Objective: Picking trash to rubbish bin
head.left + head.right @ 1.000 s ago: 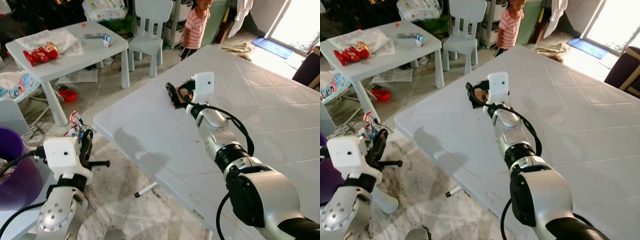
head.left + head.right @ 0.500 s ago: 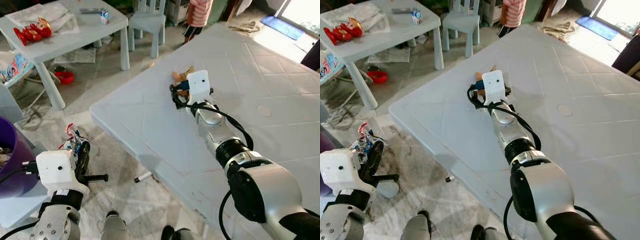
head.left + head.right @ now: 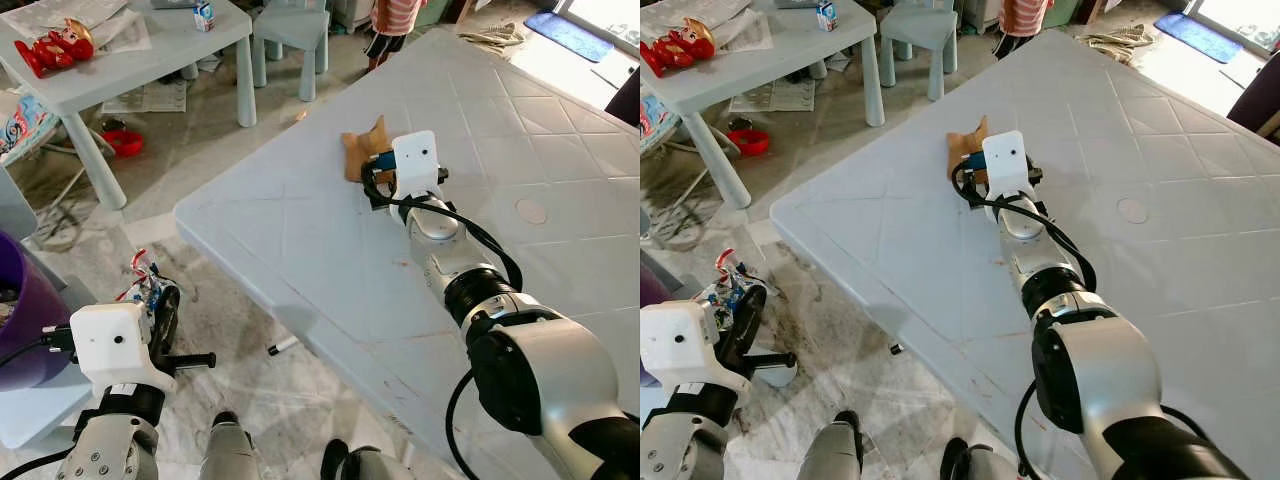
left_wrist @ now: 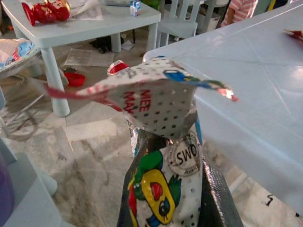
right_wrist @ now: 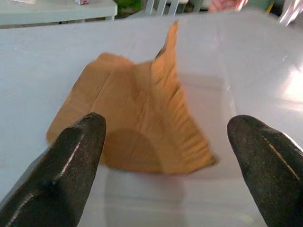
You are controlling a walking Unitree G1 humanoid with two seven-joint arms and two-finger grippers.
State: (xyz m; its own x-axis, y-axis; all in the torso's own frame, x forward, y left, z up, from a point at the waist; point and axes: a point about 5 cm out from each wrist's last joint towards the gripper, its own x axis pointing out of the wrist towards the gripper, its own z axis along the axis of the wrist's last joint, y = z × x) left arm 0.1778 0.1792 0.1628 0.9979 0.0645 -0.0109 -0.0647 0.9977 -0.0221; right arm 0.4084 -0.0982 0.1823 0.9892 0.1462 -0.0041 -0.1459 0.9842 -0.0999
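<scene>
Brown cardboard scrap (image 3: 362,152) lies on the big white table (image 3: 520,130), upper centre of the left eye frame, one flap standing up. Right gripper (image 5: 165,151) now sits just short of it, fingers (image 5: 75,156) spread wide to either side of the scrap, not yet touching; a second ago the arm was higher with the scrap partly hidden behind its camera block, so it has come down and lined up. Judged: grasp comes next, low and flat, since the sheet lies against the tabletop. Left gripper (image 4: 163,189), lower left of the eye frames, stays clamped on a printed snack wrapper (image 4: 156,109), held over the floor and not yet binned. Purple bin (image 3: 22,320) at the far left edge, close beside the left arm; something lies in it, too cut off to name. Small table (image 3: 150,50) upper left carries a red toy (image 3: 48,48) and a small carton (image 3: 204,14); a person (image 3: 393,22) stands at the top edge.
</scene>
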